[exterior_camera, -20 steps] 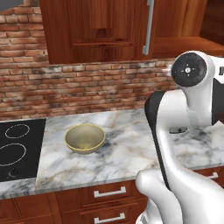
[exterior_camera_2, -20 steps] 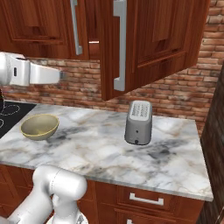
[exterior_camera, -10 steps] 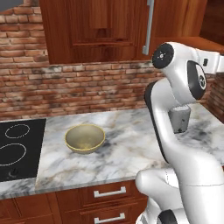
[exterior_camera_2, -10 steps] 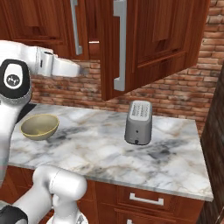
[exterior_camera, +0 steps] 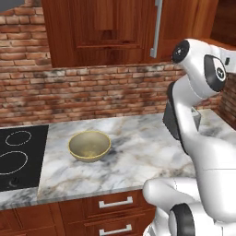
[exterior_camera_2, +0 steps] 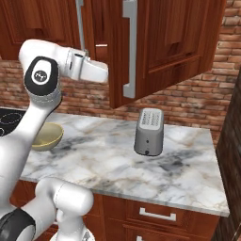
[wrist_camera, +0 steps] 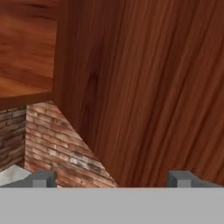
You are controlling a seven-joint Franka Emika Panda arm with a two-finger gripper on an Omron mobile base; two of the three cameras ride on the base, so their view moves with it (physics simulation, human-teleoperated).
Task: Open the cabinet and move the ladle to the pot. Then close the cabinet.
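Observation:
The dark reddish-brown cabinet (exterior_camera: 101, 32) hangs above the counter. One of its doors (exterior_camera_2: 179, 42) stands swung out, its silver bar handle (exterior_camera_2: 129, 47) facing the room. My gripper (exterior_camera_2: 106, 74) is raised level with the cabinet's lower edge, close to the left of that door's edge. In the hand view the gripper (wrist_camera: 112, 180) is open with nothing between its tips, facing the door's wood (wrist_camera: 153, 87). The pot (exterior_camera: 90, 145), a shallow tan round vessel, sits on the marble counter left of the arm. The ladle is hidden.
A grey toaster (exterior_camera_2: 149, 132) stands on the counter (exterior_camera_2: 94, 155) below the open door. A black cooktop (exterior_camera: 18, 156) lies at the counter's left end. A brick wall (exterior_camera: 92, 92) backs the counter, and drawers (exterior_camera: 115, 203) run beneath it.
The arm has swung up and to the right, bringing the hand from near the left side to beside the open door's edge. The gripper stays open.

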